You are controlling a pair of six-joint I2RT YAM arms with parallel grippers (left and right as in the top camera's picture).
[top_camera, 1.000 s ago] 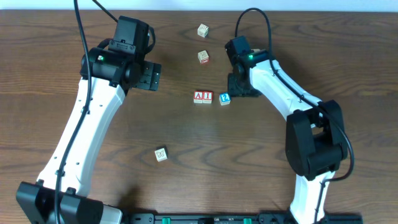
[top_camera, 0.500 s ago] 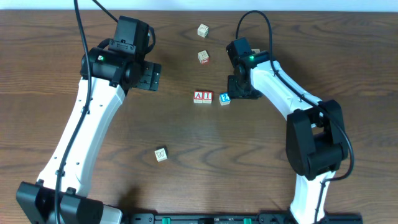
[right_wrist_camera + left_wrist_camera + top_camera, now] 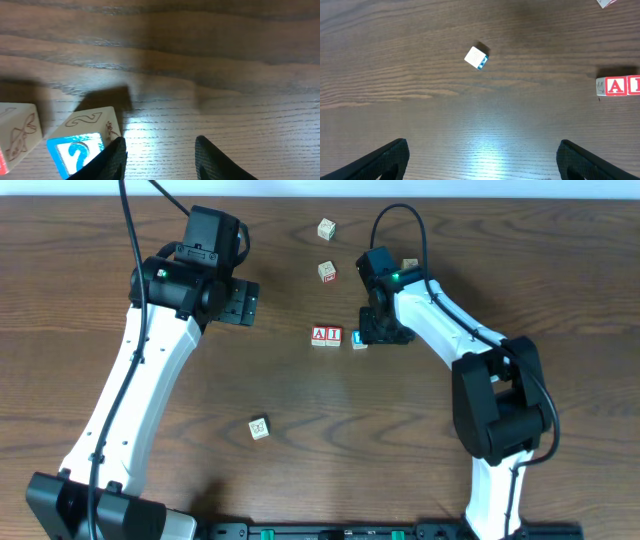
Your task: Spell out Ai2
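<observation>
Blue 2 cube point(image 3: 79, 149): overhead, partly hidden beneath right gripper point(image 3: 159, 145)
Right gripper: slightly parted, empty; cube outside finger
Left gripper point(image 3: 482, 155): wide apart, empty
I cube point(image 3: 634, 85): cropped at edge

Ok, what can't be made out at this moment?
Overhead: the 2 cube is partly under the right gripper; contact with the I cube unclear.
Overhead: a pale cube half hidden behind the right arm.
Left wrist: I cube cut by the right edge.
Right wrist: 2 face cut by the bottom edge.
</observation>
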